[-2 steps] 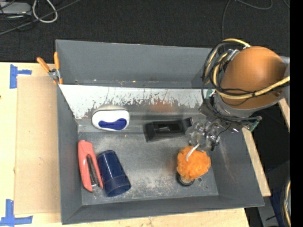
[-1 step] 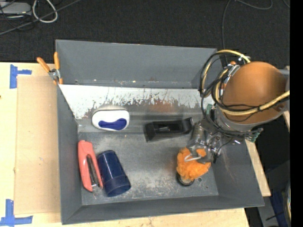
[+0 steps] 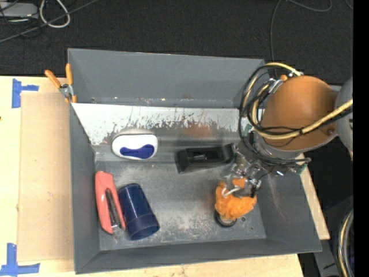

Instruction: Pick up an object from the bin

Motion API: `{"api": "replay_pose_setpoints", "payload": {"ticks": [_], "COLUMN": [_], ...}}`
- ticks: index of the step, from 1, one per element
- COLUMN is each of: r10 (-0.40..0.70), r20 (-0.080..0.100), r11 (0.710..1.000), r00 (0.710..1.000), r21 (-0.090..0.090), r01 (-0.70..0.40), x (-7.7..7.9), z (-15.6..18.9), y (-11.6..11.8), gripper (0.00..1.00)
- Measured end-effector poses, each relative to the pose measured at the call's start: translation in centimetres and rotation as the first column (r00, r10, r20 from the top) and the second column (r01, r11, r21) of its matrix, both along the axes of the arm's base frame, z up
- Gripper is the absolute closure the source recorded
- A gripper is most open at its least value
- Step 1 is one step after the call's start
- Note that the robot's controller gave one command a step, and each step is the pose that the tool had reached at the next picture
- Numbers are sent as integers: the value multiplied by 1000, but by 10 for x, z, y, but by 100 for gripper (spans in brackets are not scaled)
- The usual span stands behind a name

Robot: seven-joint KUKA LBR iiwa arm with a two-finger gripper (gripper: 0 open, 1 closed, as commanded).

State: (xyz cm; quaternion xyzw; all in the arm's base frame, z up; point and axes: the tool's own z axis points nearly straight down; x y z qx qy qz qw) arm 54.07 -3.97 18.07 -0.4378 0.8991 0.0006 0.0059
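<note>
My gripper [image 3: 241, 180] is low in the right part of the bin, directly over an orange crumpled soft thing [image 3: 233, 205] that lies near the front right. Its fingertips touch the top of that orange thing. A black flat block [image 3: 202, 157] lies just to the gripper's left, by the back wall.
A white and blue oval object [image 3: 134, 145] rests by the back wall at the left. A dark blue cup [image 3: 137, 210] lies on its side at the front left, with a pink flat tool [image 3: 107, 202] beside it. The arm's orange dome and cables hang over the right rim.
</note>
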Motion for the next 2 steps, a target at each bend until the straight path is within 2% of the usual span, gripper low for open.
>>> {"api": "replay_pose_setpoints", "payload": {"ticks": [1,2], "r10": [160,254], "r20": [-1,-3], "r11": [987,967], "r00": [987,967], "r21": [-2,-1], "r01": [-160,-254], "x": [2,16], "z": [-14,27], "y": [-4,22], "gripper": [100,100]}}
